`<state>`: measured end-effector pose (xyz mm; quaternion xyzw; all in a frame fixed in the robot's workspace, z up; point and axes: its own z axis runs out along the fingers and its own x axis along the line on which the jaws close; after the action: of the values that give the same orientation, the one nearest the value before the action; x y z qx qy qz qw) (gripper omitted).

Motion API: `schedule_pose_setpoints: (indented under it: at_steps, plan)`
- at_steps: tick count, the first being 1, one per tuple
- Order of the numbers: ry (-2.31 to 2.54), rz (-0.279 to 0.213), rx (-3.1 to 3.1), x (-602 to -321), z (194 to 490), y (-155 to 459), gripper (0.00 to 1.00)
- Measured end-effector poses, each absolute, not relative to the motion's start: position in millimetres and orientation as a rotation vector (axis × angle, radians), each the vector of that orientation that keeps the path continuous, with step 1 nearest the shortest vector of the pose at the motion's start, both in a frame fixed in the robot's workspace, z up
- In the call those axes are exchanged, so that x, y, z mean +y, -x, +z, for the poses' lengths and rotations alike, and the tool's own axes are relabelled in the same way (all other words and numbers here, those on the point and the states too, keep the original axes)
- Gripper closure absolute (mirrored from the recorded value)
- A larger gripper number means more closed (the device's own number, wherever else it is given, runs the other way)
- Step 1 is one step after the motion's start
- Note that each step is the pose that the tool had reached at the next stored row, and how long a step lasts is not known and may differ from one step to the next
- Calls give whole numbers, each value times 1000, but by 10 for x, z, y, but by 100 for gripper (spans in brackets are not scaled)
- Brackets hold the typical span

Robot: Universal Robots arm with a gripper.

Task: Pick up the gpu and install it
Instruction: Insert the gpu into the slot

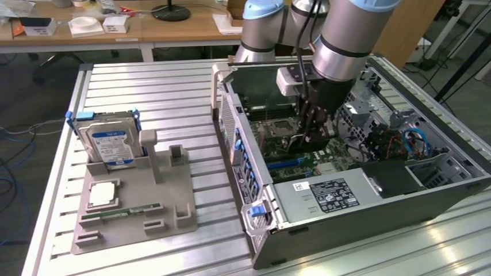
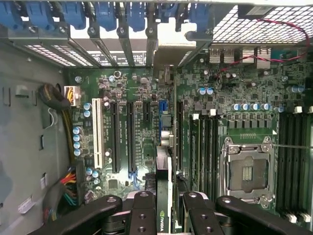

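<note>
My claw (image 2: pixel 164 205) is clenched on the gpu (image 2: pixel 163 196), held edge-on between my fingers (image 2: pixel 142 215) inside the computer case (image 1: pixel 253 190). The card's long axis runs toward 12 o'clock, parallel to the motherboard (image 2: pixel 127 88) slots. It hangs directly over them; I judge it not yet seated.

Bright, even overhead light; glare on the table (image 1: pixel 153 92) slats; the case (image 1: pixel 399 178) interior is shadowed
</note>
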<state>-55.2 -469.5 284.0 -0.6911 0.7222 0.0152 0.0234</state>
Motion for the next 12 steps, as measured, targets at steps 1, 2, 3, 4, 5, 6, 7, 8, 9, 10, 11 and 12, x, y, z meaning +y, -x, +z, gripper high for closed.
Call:
schedule_pose_setpoints:
  at_steps: [1, 2, 3, 4, 5, 6, 7, 8, 9, 10, 11, 12]
  plan:
    - [2139, 47, 2236, -4695, 2824, 557, 74]
    - [2139, 47, 2236, -4696, 2809, 562, 74]
    - [2139, 47, 2236, -4697, 2796, 567, 74]
    - [2139, 47, 2236, -4698, 2783, 571, 74]
    - [2139, 47, 2236, -4701, 2771, 575, 74]
    - [2139, 47, 2236, -4704, 2759, 578, 74]
    - [2139, 47, 2236, -4707, 2747, 584, 74]
    - [2139, 47, 2236, -4708, 2737, 590, 74]
    - [2139, 47, 2236, -4709, 2728, 600, 74]
    - [2139, 47, 2236, -4709, 2719, 613, 74]
    - [2139, 47, 2236, -4709, 2711, 631, 74]
    - [2139, 47, 2236, -4709, 2705, 645, 74]
